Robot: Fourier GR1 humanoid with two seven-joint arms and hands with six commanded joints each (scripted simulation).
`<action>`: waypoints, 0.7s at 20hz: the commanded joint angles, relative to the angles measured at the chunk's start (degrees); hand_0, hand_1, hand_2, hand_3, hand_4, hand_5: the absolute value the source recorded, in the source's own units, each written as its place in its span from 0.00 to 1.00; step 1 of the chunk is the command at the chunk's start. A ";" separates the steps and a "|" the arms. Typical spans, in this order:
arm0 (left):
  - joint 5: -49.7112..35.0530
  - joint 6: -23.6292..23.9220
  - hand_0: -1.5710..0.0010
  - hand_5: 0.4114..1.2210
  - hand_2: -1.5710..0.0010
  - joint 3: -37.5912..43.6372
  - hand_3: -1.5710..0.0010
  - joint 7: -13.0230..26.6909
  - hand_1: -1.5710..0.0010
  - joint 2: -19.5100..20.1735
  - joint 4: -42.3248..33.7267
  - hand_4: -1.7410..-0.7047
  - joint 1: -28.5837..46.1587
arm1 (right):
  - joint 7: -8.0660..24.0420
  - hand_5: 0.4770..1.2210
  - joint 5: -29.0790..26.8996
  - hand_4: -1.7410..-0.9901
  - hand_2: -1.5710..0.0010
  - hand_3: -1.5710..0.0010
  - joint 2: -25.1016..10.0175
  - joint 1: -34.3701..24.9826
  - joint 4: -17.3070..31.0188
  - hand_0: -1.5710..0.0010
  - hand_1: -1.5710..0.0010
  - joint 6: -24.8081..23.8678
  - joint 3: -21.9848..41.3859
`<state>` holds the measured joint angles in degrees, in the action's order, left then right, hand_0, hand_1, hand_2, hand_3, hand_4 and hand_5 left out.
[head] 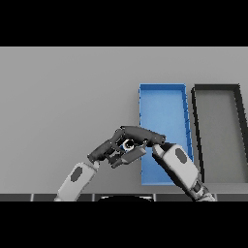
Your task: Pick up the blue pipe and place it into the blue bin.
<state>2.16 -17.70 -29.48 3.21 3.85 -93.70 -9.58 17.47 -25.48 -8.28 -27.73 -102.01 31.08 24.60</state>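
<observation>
Blue bin (pixel 163 104): a long, open, shallow blue tray that lay flat on the table, right of the table's middle, its long sides running from the near edge toward the far edge. My right arm covered its near right corner.

Blue pipe: I could not make it out. Something small and pale (pixel 128 143) showed between my hands, just off the bin's near left side; whether that was the pipe I couldn't tell.

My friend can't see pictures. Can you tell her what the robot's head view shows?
Two dark robot hands, the left hand and the right hand, meet over a grey table, just left of an open blue bin. A dark grey bin sits right of it. No blue pipe shows clearly.
</observation>
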 commanded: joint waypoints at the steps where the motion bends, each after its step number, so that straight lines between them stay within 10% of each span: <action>1: -0.26 -0.09 0.13 1.00 0.20 0.52 0.16 -0.84 0.14 -0.70 0.42 0.05 -0.09 | -2.10 0.66 1.13 0.39 0.11 0.16 -0.07 0.56 0.01 0.11 0.12 -0.46 0.53; 4: -0.18 -0.60 0.07 1.00 0.13 0.71 0.08 0.11 0.07 -1.58 0.32 0.03 0.29 | -7.62 0.83 6.18 0.38 0.06 0.08 -2.07 -0.42 0.23 0.06 0.06 -0.66 2.04; 7: -1.01 -1.43 0.03 1.00 0.12 2.00 0.04 -0.38 0.04 -1.52 0.15 0.01 -0.15 | -6.08 0.91 3.54 0.35 0.03 0.04 -2.59 -1.32 -0.29 0.03 0.03 -2.93 2.67; 11: 4.80 -4.64 0.53 1.00 0.60 1.19 0.57 -2.02 0.56 1.74 -0.25 0.42 -1.61 | -7.08 0.96 0.82 0.34 0.01 0.02 -3.74 -0.38 -0.82 0.01 0.01 -4.97 3.76; 14: 8.89 -6.08 0.76 0.87 0.80 0.79 0.78 -6.13 0.77 2.03 0.56 0.63 -0.89 | -5.29 0.98 1.16 0.33 0.01 0.01 -3.76 -1.21 -0.74 0.01 0.01 -5.53 4.17</action>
<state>11.14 -23.92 -28.71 -3.23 5.89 -93.14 -10.46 12.09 -24.45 -12.00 -28.93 -102.76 25.66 28.80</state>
